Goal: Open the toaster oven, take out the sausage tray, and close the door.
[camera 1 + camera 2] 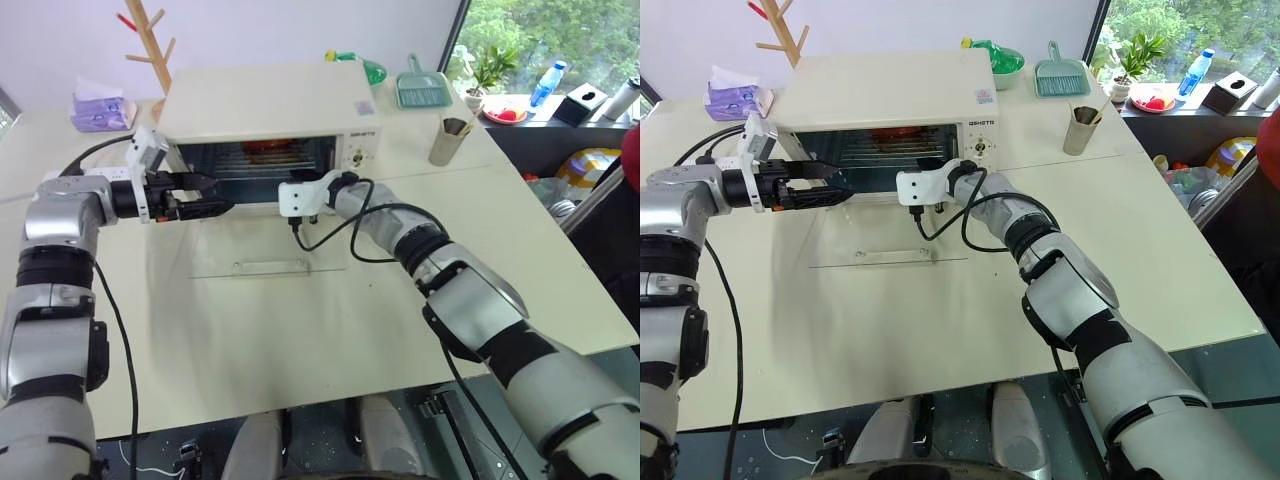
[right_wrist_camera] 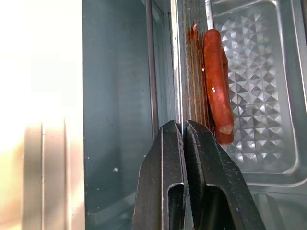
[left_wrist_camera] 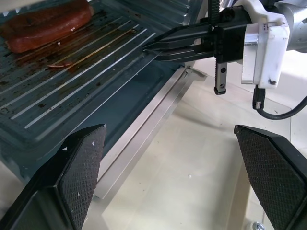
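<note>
Door (image 1: 268,268) lay flat open on surface (image 1: 300,340). Left pincer (image 1: 205,195) spread wide at oven mouth; right pincer (image 3: 158,48) pressed together, pinching edge of sausage tray (image 3: 57,91). Tray sat inside toaster oven (image 1: 270,105), sausage (image 2: 217,91) on it

toaster oven (image 1: 268,110) sits on desk (image 1: 300,320), door (image 1: 268,255) flat on desk in front of it. sausage tray (image 3: 72,62) inside oven. left hand (image 1: 205,196) at oven's left front, right hand (image 3: 156,48) at tray's front edge.
</note>
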Available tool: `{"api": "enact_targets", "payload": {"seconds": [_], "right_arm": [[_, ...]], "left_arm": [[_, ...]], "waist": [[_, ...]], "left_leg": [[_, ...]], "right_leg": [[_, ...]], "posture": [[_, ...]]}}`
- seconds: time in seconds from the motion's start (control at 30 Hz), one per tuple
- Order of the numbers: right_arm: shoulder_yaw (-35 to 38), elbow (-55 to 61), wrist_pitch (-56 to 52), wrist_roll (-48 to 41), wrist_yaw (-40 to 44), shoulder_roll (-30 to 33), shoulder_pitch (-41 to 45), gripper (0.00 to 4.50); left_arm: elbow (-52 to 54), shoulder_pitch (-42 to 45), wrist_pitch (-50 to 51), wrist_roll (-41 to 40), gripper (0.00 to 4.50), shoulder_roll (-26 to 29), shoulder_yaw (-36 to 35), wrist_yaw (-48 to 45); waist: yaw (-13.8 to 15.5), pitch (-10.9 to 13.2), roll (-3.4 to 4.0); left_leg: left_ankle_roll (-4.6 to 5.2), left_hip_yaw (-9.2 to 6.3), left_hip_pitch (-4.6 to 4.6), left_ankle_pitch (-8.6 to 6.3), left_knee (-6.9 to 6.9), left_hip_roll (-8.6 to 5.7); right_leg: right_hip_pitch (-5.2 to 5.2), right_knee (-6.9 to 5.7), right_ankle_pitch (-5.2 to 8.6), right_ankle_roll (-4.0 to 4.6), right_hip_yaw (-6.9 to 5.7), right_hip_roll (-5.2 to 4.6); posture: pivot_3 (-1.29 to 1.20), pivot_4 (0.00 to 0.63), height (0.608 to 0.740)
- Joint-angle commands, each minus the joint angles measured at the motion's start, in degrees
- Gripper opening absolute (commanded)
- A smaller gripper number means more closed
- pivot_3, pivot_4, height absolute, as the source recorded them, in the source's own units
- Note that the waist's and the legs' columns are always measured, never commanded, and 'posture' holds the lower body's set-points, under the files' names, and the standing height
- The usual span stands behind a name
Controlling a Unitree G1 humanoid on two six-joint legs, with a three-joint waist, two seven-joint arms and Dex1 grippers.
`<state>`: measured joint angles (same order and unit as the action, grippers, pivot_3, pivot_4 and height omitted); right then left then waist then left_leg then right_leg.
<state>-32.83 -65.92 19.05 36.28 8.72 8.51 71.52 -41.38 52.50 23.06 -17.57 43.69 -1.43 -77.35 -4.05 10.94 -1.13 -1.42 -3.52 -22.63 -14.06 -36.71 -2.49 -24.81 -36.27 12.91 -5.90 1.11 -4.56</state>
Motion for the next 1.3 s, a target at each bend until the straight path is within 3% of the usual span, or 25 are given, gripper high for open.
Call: {"api": "enact_targets", "payload": {"seconds": [0.03, 0.4, 0.93, 1.17, 1.3], "right_arm": [[2.2, 4.7, 0.5, -1.4, -0.4, 0.3, 0.8, 0.02], [2.4, 12.9, -0.7, -1.4, 2.5, 2.4, -2.9, 0.02], [5.1, 34.1, -8.1, -1.9, 9.2, 7.7, -13.6, 0.02], [5.1, 34.3, -8.8, -1.6, 9.6, 8.3, -14.4, 0.02], [4.4, 30.8, -8.5, -1.0, 8.9, 7.8, -12.9, 1.43]], "left_arm": [[1.7, 1.9, -0.4, -1.2, 4.50, 1.3, -3.1, 0.7], [0.8, 1.5, -2.1, -0.3, 4.50, 0.8, -2.4, 0.7], [-0.9, 2.3, -2.8, 0.3, 4.50, -0.5, -1.5, 0.2], [-1.9, 3.5, -3.1, 0.7, 4.50, -0.8, -1.4, -0.1], [-1.8, 3.6, -2.9, 0.6, 4.50, -0.7, -1.6, -0.1]], "waist": [[0.0, 0.0, 0.00], [0.0, 0.0, 0.00], [0.3, 0.0, -0.01], [0.7, 0.0, -0.02], [0.7, 0.0, -0.03]], "left_leg": [[0.00, 0.00, 0.00, 0.00, 0.00, 0.00], [0.00, 0.00, -0.01, 0.00, 0.00, 0.00], [0.04, -0.01, -0.16, -0.02, -0.19, 0.00], [0.05, 0.01, -0.25, -0.03, -0.31, -0.01], [0.05, 0.01, -0.24, -0.03, -0.32, -0.01]], "right_leg": [[0.00, 0.00, 0.00, 0.00, 0.00, 0.00], [0.00, 0.00, 0.00, 0.00, 0.00, 0.00], [-0.01, 0.00, -0.01, -0.01, -0.03, -0.01], [-0.03, -0.01, -0.01, -0.02, -0.06, -0.01], [-0.03, -0.04, -0.01, -0.02, -0.05, -0.01]], "posture": [[0.00, 0.150, 0.740], [0.00, 0.150, 0.740], [0.00, 0.150, 0.740], [0.00, 0.150, 0.740], [0.00, 0.150, 0.740]]}}
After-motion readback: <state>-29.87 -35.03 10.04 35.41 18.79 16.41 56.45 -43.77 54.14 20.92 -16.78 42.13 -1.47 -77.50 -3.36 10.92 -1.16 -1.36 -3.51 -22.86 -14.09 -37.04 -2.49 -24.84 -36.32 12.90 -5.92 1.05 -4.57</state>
